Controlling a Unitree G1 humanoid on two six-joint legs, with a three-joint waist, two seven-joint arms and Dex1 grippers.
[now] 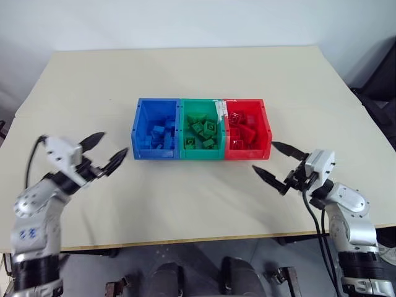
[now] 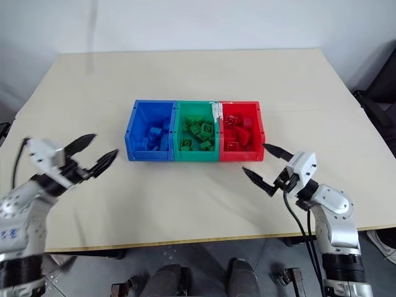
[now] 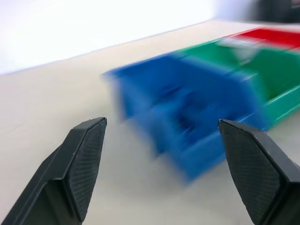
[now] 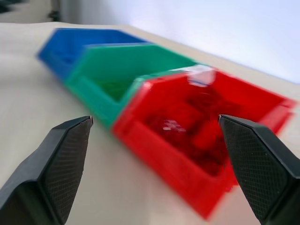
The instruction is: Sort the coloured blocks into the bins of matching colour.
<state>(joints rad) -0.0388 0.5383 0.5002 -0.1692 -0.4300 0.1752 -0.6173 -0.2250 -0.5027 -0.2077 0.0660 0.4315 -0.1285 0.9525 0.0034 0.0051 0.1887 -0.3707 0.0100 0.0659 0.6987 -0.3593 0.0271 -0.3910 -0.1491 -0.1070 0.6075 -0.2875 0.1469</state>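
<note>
the small studded plastic bricks lay sorted inside the joined blue, green and red plastic bins; light, stiff, best pinched across flat sides. left tool and right tool, flanking the bins, stood spread, empty.

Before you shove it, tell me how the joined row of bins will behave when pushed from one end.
The row of bins looks like rigid plastic, so it should probably slide as one piece. Its low, wide shape makes tipping unlikely. Pushed at one end, it may pivot on the smooth table, rattling the loose blocks inside.
</note>
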